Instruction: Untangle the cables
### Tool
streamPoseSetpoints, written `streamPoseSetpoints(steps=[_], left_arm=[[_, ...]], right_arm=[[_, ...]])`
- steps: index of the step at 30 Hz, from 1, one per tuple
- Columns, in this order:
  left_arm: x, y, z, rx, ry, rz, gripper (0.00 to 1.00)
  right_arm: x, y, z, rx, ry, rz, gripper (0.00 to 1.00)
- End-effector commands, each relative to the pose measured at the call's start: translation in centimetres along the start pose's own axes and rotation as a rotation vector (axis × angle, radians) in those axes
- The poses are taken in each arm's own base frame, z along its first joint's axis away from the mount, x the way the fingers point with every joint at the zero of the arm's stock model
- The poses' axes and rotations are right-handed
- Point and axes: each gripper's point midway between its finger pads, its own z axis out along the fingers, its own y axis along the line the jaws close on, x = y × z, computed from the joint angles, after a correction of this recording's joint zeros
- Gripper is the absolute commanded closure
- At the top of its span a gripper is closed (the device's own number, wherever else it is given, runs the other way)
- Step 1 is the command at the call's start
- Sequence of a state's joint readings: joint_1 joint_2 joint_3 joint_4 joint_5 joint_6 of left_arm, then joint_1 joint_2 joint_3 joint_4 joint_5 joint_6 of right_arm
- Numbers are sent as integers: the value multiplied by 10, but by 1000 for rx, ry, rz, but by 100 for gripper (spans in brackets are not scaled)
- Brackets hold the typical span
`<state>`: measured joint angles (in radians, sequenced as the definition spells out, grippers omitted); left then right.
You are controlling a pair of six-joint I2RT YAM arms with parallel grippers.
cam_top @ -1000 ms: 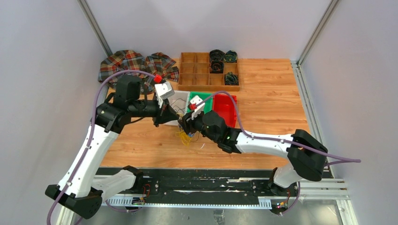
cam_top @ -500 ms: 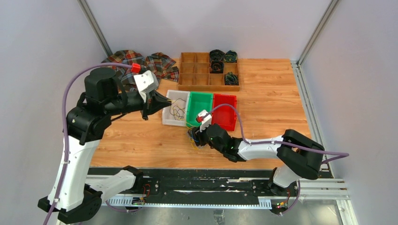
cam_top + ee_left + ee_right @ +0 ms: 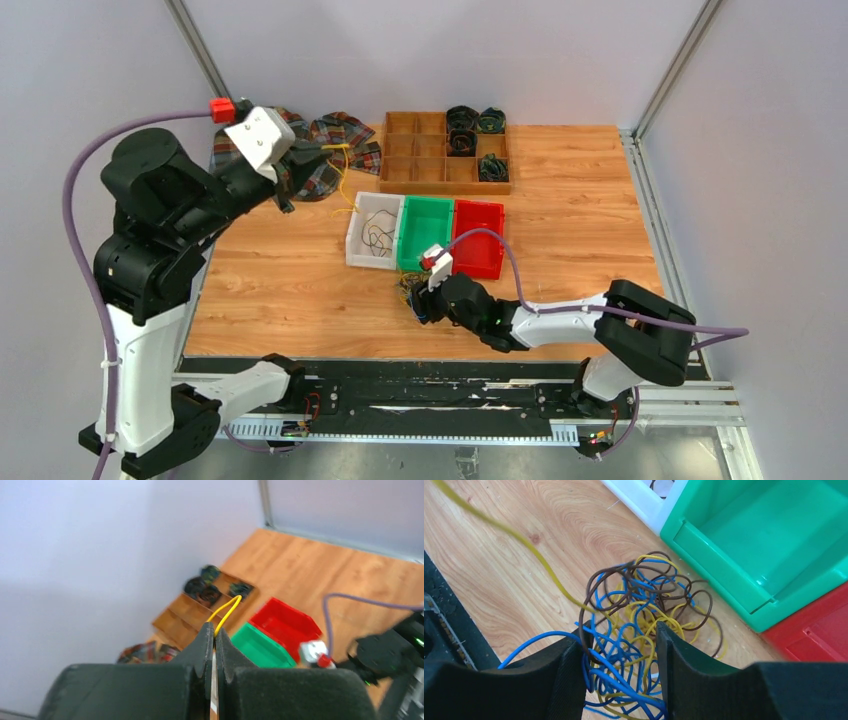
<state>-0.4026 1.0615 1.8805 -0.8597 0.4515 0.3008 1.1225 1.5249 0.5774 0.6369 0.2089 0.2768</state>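
Overhead, grey walls enclose a wooden table (image 3: 590,230). Near its front edge, the right gripper (image 3: 621,672) straddles the cables (image 3: 644,615) beside a green bin (image 3: 769,540), fingers parted. Raised high, the left gripper (image 3: 213,645) pinches a yellow strand (image 3: 226,611).

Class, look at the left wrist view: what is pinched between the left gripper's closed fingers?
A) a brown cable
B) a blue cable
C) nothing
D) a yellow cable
D: the left gripper is shut on a yellow cable that loops out from between its fingertips, while the rest of the cables lie by the right gripper.
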Motion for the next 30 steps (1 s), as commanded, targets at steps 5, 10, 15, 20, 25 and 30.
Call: streamPoseSetpoints(steps=[5, 10, 15, 20, 25, 30], left_arm=[[-108, 74, -23, -357, -292, 120, 100], [-100, 70, -12, -320, -282, 75, 100], [-112, 88, -24, -438, -356, 74, 100], [-142, 101, -45, -536, -458, 87, 100], [-143, 88, -38, -448, -443, 64, 100], [-117, 72, -26, -365, -378, 38, 100]], right_arm=[[11, 12, -19, -61, 73, -6, 49], [13, 11, -24, -65, 77, -7, 49], [-2, 21, -31, -105, 71, -21, 48], [-12, 18, -36, -89, 55, -39, 46], [-47, 20, -43, -86, -15, -67, 41], [-105, 27, -50, -93, -118, -149, 29]])
